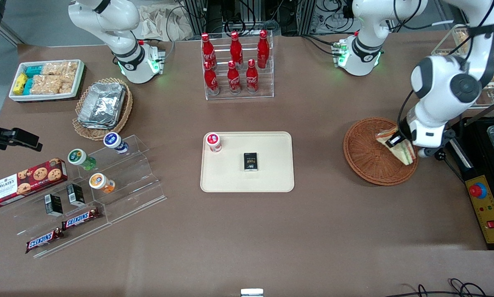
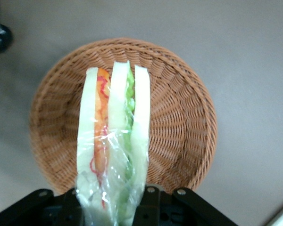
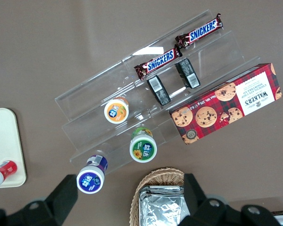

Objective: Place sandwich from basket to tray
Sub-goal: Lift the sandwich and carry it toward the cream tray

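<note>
The sandwich (image 1: 398,145) (image 2: 114,136), a clear-wrapped wedge with pale bread and orange and green filling, hangs over the round reddish-brown wicker basket (image 1: 366,156) (image 2: 179,117), at the rim nearest the working arm. My gripper (image 1: 395,141) (image 2: 113,207) is shut on the sandwich's wrapped end, with the wedge pointing away from the wrist. The basket holds nothing else. The cream rectangular tray (image 1: 230,177) lies at the table's middle, toward the parked arm's end from the basket.
On the tray stand a small red-capped bottle (image 1: 213,142) and a black box (image 1: 251,161). A rack of cola bottles (image 1: 236,62) stands farther from the front camera. A yellow control box (image 1: 487,208) lies beside the basket. Acrylic steps (image 1: 119,181) with snacks sit toward the parked arm's end.
</note>
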Available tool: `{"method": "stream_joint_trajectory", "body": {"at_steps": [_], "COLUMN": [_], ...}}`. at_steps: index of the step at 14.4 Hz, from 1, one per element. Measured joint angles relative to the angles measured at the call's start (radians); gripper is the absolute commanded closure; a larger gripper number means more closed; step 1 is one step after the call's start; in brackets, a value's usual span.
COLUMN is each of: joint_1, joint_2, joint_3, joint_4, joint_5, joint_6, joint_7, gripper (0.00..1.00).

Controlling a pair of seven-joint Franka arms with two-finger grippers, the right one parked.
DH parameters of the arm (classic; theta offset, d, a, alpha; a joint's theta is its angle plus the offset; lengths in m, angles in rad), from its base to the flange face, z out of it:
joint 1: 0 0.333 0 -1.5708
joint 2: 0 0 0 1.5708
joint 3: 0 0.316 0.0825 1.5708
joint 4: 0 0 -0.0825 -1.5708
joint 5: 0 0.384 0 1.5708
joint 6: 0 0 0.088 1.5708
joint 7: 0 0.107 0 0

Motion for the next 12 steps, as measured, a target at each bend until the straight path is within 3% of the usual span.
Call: {"method": "stream_joint_trajectory", "body": {"at_steps": [5, 8, 12], "joint_1": [-0.03, -0.085, -0.124], "joint_2": [-0.021, -0.011, 0.029], "joint_3": [-0.026, -0.088, -0.242], "joint_4": [0.329, 0.447, 0.486], "joint_5": [-0.061, -0.096, -0.099], "joint_6": [-0.382, -0.436, -0.429], "joint_7": [0.096, 0.104, 0.103], "gripper": [1.0, 1.0, 1.0]}}
